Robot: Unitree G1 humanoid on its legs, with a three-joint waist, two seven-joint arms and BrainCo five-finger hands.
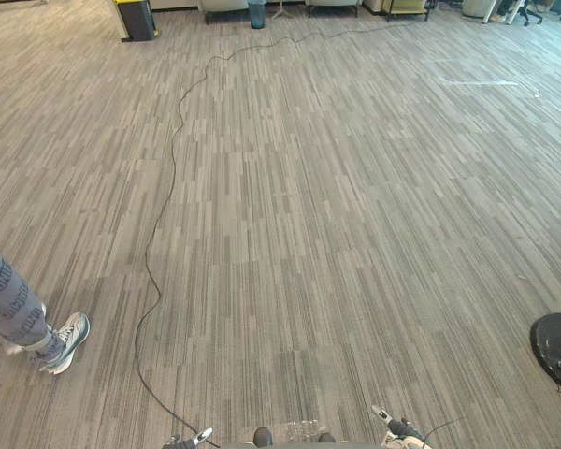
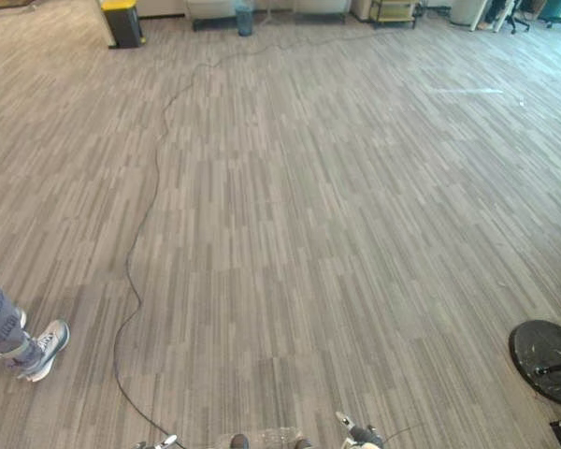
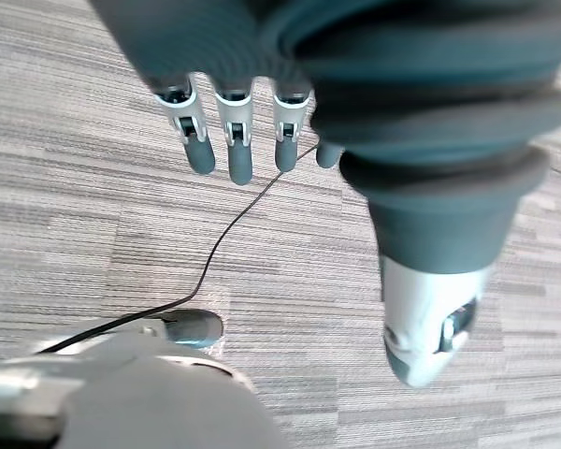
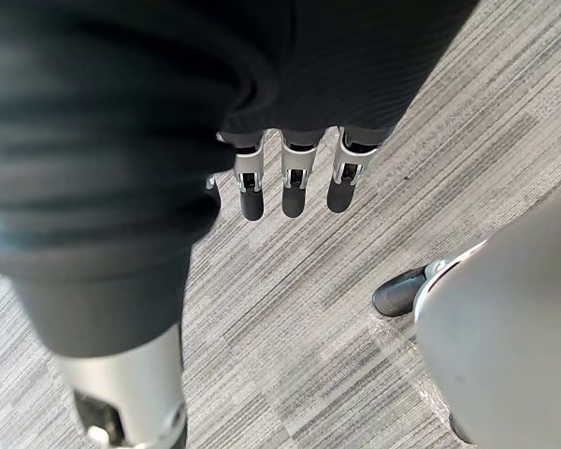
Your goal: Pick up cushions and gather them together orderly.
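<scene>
My left hand (image 3: 234, 140) hangs above the grey striped carpet (image 3: 93, 215), its fingers straight and its thumb (image 3: 430, 318) apart, with nothing in it. My right hand (image 4: 294, 182) hangs the same way over the carpet, fingers straight and holding nothing. Both hands just show at the bottom edge of the eye views, the left hand (image 1: 198, 436) and the right hand (image 1: 399, 431).
A person's leg and grey shoe (image 1: 64, 340) stand at the left. A black round base (image 1: 558, 348) lies at the right edge. At the far back stand a yellow-topped bin (image 1: 136, 17), a small teal bin (image 1: 256, 13) and some furniture. Open carpet (image 1: 337, 206) stretches ahead.
</scene>
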